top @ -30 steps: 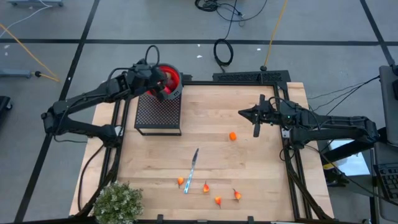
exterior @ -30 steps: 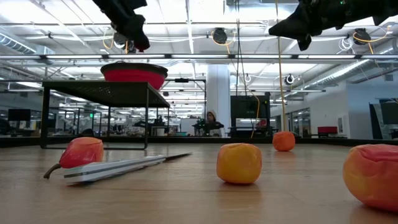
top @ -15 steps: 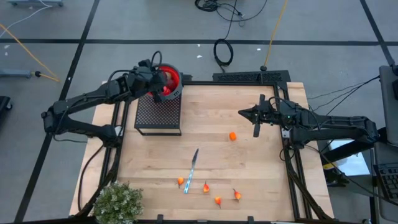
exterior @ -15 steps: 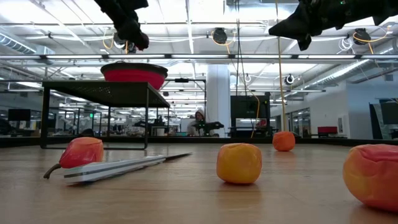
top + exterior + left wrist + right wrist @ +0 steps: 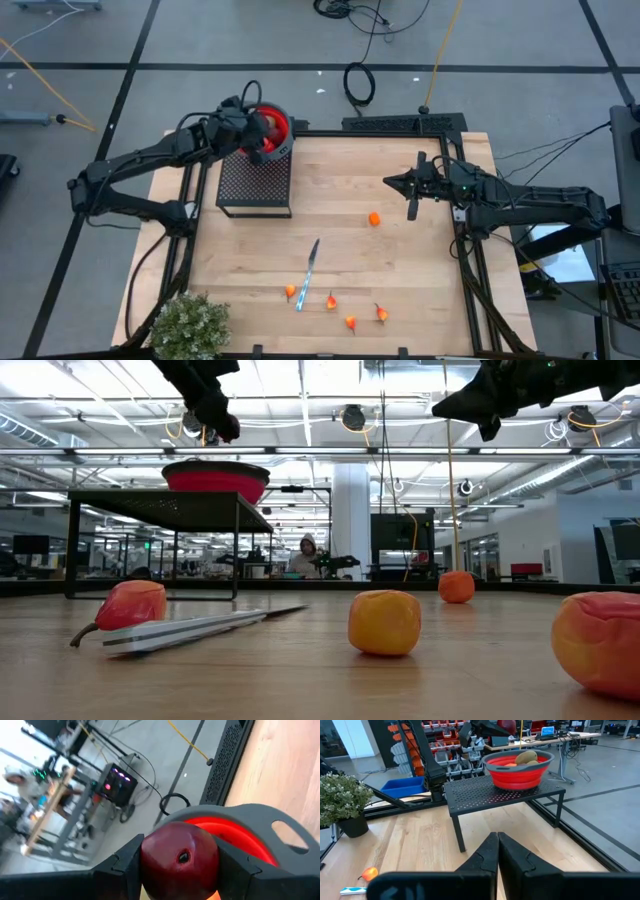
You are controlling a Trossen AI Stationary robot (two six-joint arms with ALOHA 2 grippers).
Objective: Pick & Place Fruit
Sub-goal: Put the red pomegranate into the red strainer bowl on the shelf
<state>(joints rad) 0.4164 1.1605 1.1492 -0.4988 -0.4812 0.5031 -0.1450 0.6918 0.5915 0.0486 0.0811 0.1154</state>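
Note:
My left gripper point(image 5: 262, 140) hangs over the red bowl point(image 5: 272, 124), shut on a dark-red ball fruit point(image 5: 180, 857). The bowl stands on a black mesh stand point(image 5: 255, 182) at the table's far left and holds olive-brown fruits point(image 5: 526, 756). An orange ball point(image 5: 374, 218) lies mid-table. Several small red-orange fruits point(image 5: 351, 322) lie near the front edge, by a knife point(image 5: 309, 273). My right gripper point(image 5: 395, 182) hovers shut above the table's right side, holding nothing. My left gripper pinches the dark-red fruit by two opposite sides point(image 5: 145, 862) between its two fingers point(image 5: 125, 867). The fingers reach in from the table's left, slanting a little downward. The fruit hangs clear above the bowl's rim point(image 5: 260, 817), its dimple turned toward the wrist camera.
A bushy grey-green plant point(image 5: 190, 325) stands at the near left corner. Bare wood lies between the stand and the orange ball. In the low view a pear-like fruit point(image 5: 130, 603) rests by the knife point(image 5: 190, 628), with more fruits point(image 5: 385, 622) to the right.
My left gripper has rolled a little about its own pointing line above the bowl, keeping its hold on the dark-red fruit and staying in place.

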